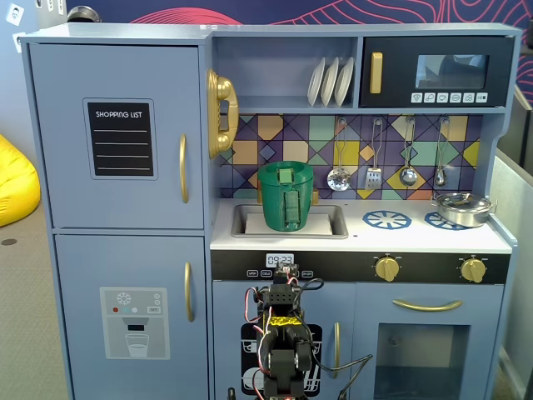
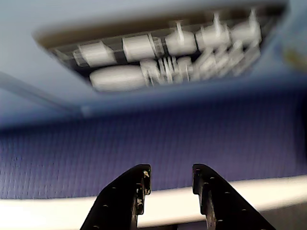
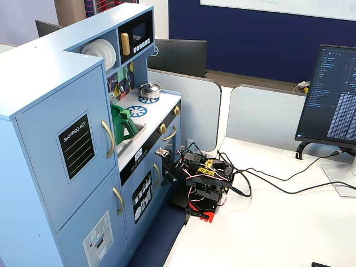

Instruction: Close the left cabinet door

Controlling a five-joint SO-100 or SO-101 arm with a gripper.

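Observation:
The left cabinet door (image 1: 117, 125) is blue-grey, with a black "SHOPPING LIST" panel and a curved gold handle (image 1: 183, 168). It lies flush with the cabinet front in both fixed views (image 3: 61, 144). My arm (image 1: 281, 342) sits folded low in front of the kitchen's lower middle cabinet, well right of and below that door. My gripper (image 3: 168, 173) points at the lower cabinet front. In the wrist view the gripper (image 2: 170, 173) is open and empty, with a clear gap between the black fingers (image 2: 136, 184). A blurred black panel with white dish drawings (image 2: 158, 52) fills the view above it.
The lower door with a white dispenser panel (image 1: 133, 321) is below the task door. A green pot (image 1: 286, 196) stands in the sink, a gold phone (image 1: 221, 112) hangs beside it. The glass oven door (image 1: 429, 342) is at the right. Cables (image 3: 267, 186) and a monitor (image 3: 334, 94) are on the white table.

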